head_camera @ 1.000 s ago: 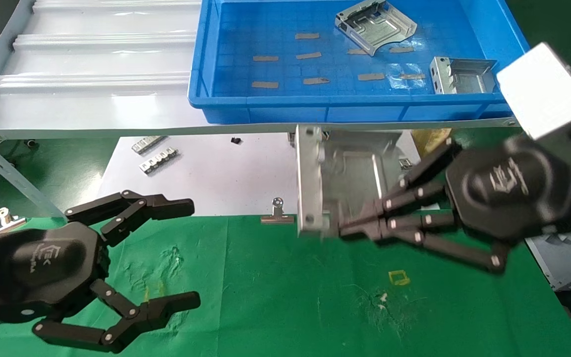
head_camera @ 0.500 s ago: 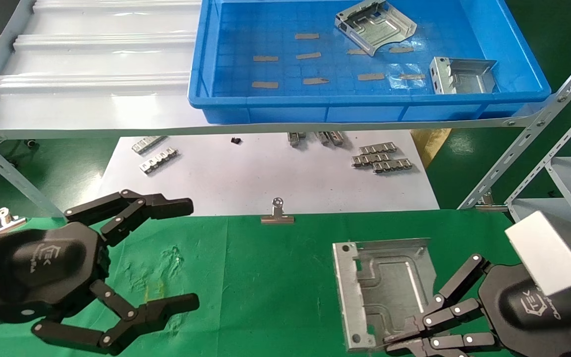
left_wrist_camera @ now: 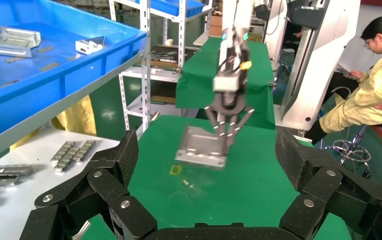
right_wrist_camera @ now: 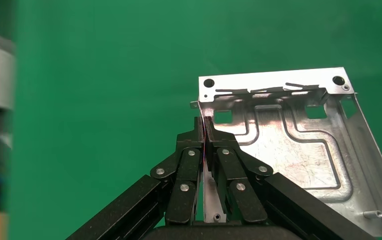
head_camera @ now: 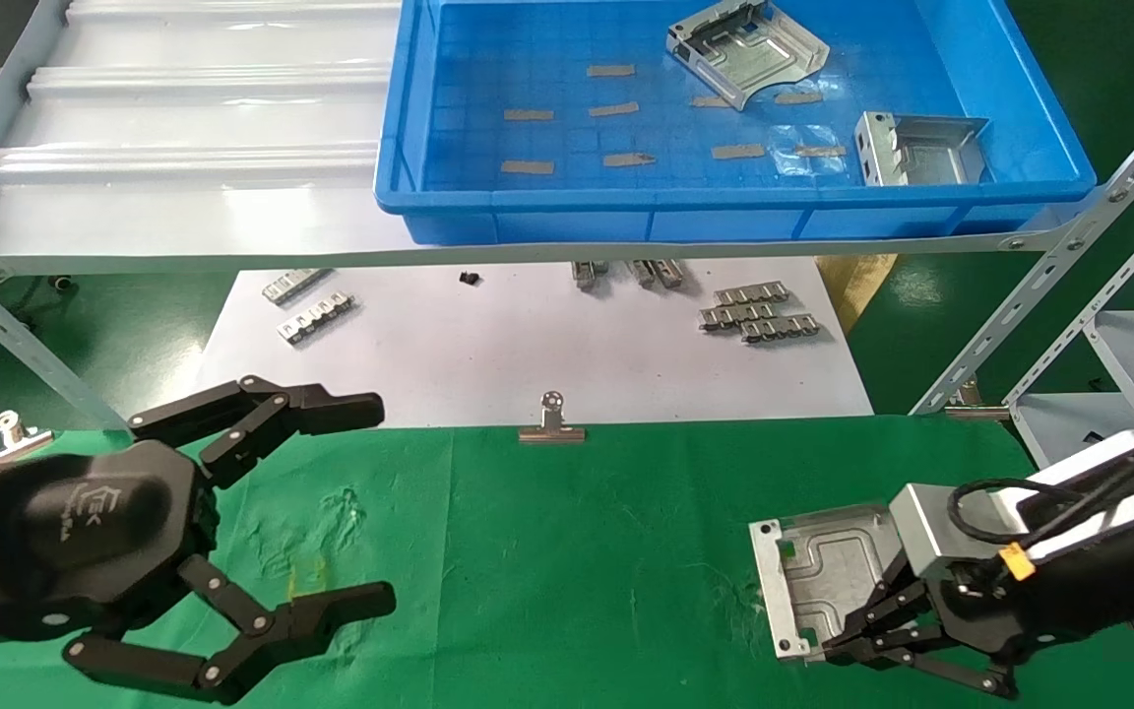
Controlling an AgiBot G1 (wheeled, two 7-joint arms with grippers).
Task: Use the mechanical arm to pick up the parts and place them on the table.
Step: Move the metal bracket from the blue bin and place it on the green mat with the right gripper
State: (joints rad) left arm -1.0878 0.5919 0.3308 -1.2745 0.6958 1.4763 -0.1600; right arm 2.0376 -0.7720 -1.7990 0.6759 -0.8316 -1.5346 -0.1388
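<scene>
My right gripper is shut on the side flange of a shiny silver bracket and holds it low over the green table at the front right. I cannot tell whether the bracket touches the cloth. The right wrist view shows the fingertips pinched on the thin flange of the bracket. The left wrist view shows this bracket from afar. Two more brackets lie in the blue tray. My left gripper is open and empty at the front left.
The tray sits on a shelf above a white sheet with small toothed strips. A metal clip holds the cloth's far edge. A slanted shelf strut stands at the right. A person sits far off.
My right gripper has carried the bracket from just under the tray shelf down and towards the front right, to low over the green cloth. The left arm has not moved.
</scene>
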